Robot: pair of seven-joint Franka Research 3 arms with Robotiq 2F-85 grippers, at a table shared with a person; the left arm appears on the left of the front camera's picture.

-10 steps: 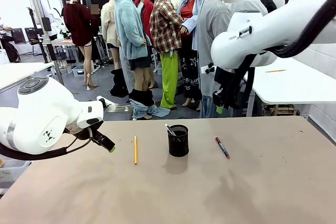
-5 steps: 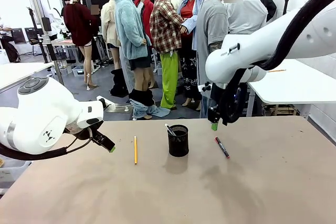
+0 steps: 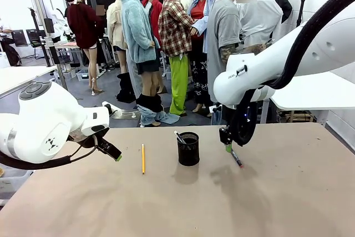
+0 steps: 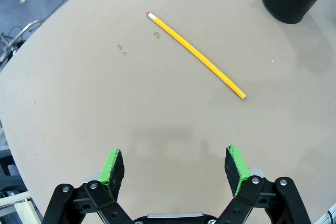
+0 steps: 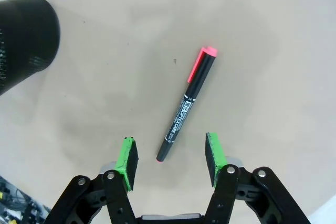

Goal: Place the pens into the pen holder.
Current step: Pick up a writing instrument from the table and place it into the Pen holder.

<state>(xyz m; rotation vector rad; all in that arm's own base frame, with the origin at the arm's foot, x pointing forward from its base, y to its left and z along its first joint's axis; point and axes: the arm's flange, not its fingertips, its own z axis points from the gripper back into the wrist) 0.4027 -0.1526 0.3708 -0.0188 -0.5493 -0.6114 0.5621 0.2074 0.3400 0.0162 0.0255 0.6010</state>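
Over the tan surface [image 3: 277, 203] the right pincer [image 5: 169, 149] and the left pincer [image 4: 176, 163] both hang with fingers apart. Right of the black wire-mesh cup [image 3: 188, 149] lies the dark red-ended marker [image 5: 187, 103], probably light, stiff and slick; clamp it mid-barrel.

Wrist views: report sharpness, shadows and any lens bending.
Left wrist view: sharp; the pencil looks slightly bowed and the table edge curves, which is lens distortion; faint soft shadows lie ahead of the fingers. Right wrist view: sharp, the marker has crisp print; the pen holder leans, stretched at the frame edge; broad soft shadow beside the marker, no glare.
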